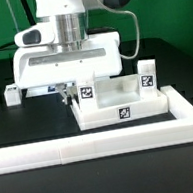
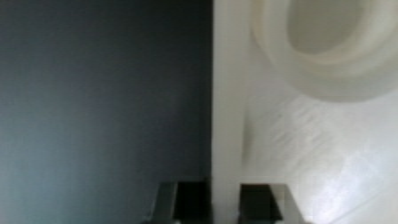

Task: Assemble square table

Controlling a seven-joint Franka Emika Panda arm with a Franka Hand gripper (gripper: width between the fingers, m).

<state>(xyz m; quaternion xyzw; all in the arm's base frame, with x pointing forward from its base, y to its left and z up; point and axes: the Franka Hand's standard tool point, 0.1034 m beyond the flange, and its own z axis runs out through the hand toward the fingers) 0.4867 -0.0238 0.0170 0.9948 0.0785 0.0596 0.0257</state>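
I see the gripper [image 1: 63,91] down low at the back corner of the white table top [image 1: 115,100], on the exterior view's left. Its two fingers [image 2: 187,203] are almost together, with only a thin slit between them. Most likely the table top's edge is held in them. In the wrist view they are right at the table top's edge, with the dark table [image 2: 98,100] on one side and a round socket [image 2: 329,40] on the other. The table top lies flat, close against the L-shaped rail [image 1: 92,143]. Two leg blocks stand at its near side, one toward the exterior view's left and one toward the right. Two more leg blocks [image 1: 11,95] sit well apart on the exterior view's left.
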